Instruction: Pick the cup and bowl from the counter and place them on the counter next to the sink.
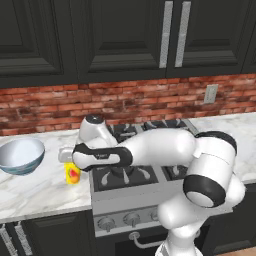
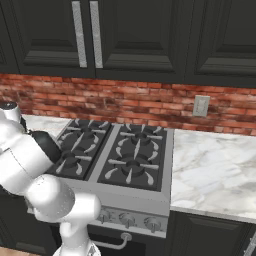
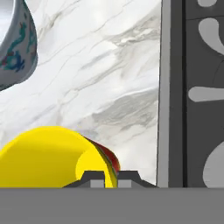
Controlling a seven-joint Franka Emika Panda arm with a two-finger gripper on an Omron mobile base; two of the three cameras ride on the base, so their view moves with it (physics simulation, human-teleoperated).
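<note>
The cup (image 3: 48, 157) sits directly under the end effector (image 3: 111, 178), whose tips are pinched nearly together over its rim wall, apparently gripping it. It stands upright on the counter (image 1: 45, 192), between stove (image 1: 132, 172) and bowl (image 1: 21, 155).

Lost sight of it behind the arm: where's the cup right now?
In the left base view, the cup sits on the counter beside the stove's left edge, right of the bowl, under the hand.
</note>
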